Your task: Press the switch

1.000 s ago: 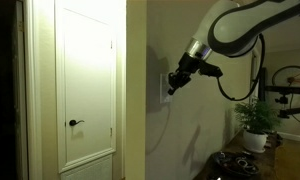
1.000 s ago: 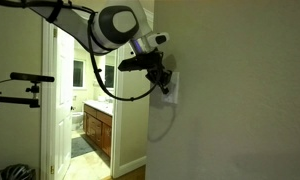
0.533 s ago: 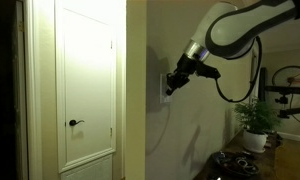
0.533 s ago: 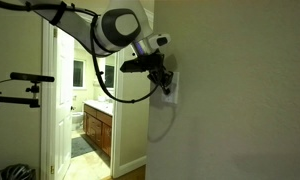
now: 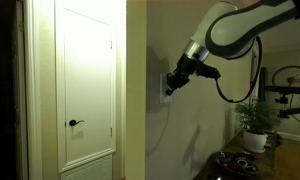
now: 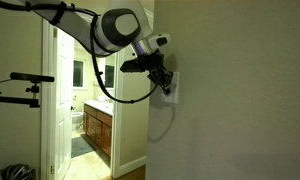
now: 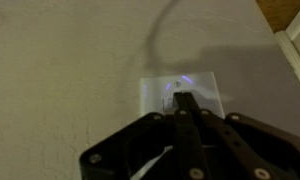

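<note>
Starting at the claw [image 7: 183, 103]: you have its two fingers brought together into a single narrow tip, with no gap visible between them in the wrist view and nothing held. That tip meets the switch [image 7: 155, 92], a small white plate flat on the pale wall [image 7: 70, 60]. The contact point sits on the plate's lower half. A faint bluish glint shows on the plate just past the tip.

In both exterior views the claw [image 5: 172, 82] [image 6: 166, 83] is angled downward toward the wall. The switch [image 5: 156, 88] [image 6: 171, 96] is seen at an angle directly ahead of it. From these angles you cannot confirm whether the rocker itself is depressed.

Your arm [image 5: 240, 25] reaches in from above, bends down at the wrist, and casts a curved shadow on the wall beneath the plate.

Surroundings, noted for the record:
- In an exterior view, a white panelled door [image 5: 88, 85] stands beside the wall corner, well apart from the claw, with a black lever handle [image 5: 76, 123] low on it.
- A potted plant [image 5: 256, 122] sits at the lower far side.
- In an exterior view, an open doorway shows a wooden vanity cabinet [image 6: 98, 130] beyond.
</note>
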